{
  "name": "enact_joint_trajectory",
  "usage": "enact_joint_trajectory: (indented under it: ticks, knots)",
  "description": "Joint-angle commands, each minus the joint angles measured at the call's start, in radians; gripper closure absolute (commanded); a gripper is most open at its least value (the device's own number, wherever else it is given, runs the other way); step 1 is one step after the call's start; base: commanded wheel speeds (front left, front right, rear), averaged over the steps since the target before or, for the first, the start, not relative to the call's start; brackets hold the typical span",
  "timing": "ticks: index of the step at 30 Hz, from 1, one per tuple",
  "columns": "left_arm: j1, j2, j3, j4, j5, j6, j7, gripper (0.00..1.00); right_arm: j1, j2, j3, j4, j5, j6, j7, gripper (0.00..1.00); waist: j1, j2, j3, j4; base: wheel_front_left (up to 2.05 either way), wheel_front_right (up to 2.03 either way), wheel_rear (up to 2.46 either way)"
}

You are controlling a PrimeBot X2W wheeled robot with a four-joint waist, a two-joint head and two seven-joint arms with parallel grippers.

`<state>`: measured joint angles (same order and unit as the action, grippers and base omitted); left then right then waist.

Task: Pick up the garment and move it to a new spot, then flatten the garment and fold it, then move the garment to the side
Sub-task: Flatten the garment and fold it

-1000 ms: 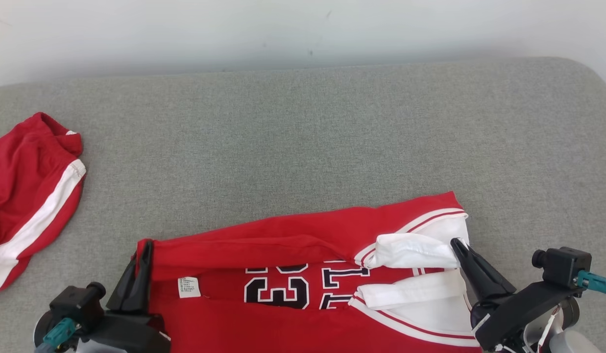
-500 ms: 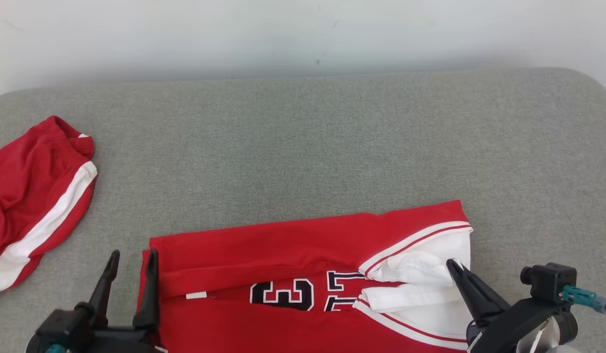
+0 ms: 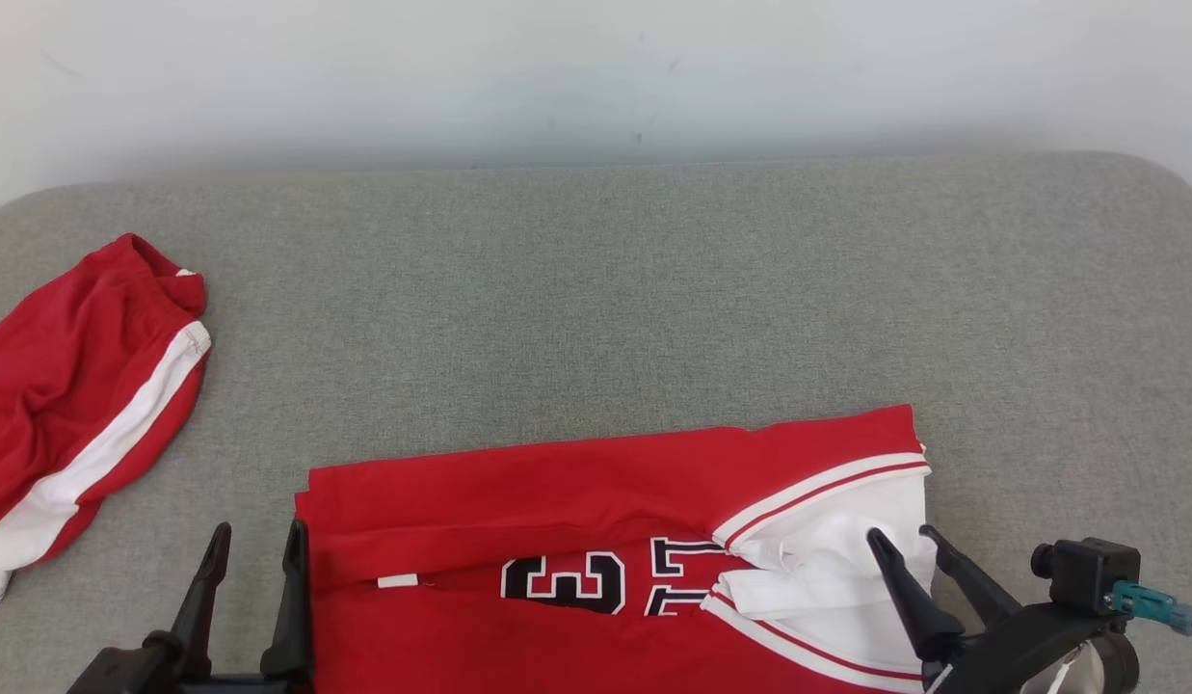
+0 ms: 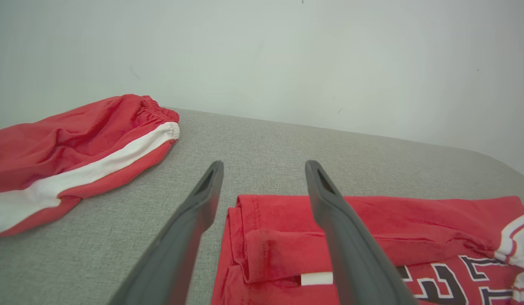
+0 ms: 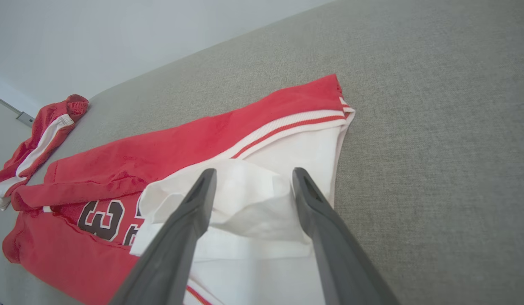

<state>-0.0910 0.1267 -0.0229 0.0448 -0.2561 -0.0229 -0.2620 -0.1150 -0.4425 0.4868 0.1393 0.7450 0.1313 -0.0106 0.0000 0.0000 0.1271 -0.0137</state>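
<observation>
Noting state: garment (image 3: pixel 576 501), a red jersey with white sleeves, lies folded lengthwise at the near middle of the grey padded surface (image 3: pixel 596 289). Its near part runs off the bottom of the head view.

Left gripper (image 3: pixel 257 527): jaws wide apart, nothing held. One finger stands over bare padding, the other at the jersey's left hem.
Right gripper (image 3: pixel 899 530): jaws apart, nothing held, poised over the white sleeve flap (image 5: pixel 245 199) at the right end.

Risks, as judged:
- The sleeve flap sits puffed, not flat. It may spring open and undo the fold if nothing presses it.
- The left finger beside the hem could snag the cloth and drag that end out of line.
- The top layer overlaps unevenly, with a white label (image 4: pixel 317 278) peeking out. A careless slide to the side could shear the layers apart.

Room: broad bare padding on the far side and to the right of the jersey. Red shorts (image 3: pixel 75 386) lie at the far left, well apart, and narrow that side. The near edge cannot be seen.
</observation>
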Motion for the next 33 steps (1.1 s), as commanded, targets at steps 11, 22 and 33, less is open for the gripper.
enact_joint_trajectory:
  ticks: [11,22,33]
  knots:
    - [0.043,-0.025,0.033,-0.024,0.026,-0.005,-0.004,0.0,-0.017,0.016,-0.087,0.015,-0.064,-0.001,-0.064,0.0,0.0,0.0,-0.022,0.007,0.0,0.0,0.0]
    - [0.056,-0.043,0.047,-0.033,0.045,-0.009,-0.004,0.0,-0.059,0.131,-0.237,0.188,-0.261,-0.001,0.017,0.0,0.0,0.0,-0.019,0.035,0.0,0.0,0.0]
    - [0.046,-0.053,0.055,-0.022,0.056,-0.021,-0.004,0.0,-0.071,0.191,-0.254,0.29,-0.291,-0.001,0.084,0.0,0.0,0.0,-0.01,0.056,0.0,0.0,0.0]
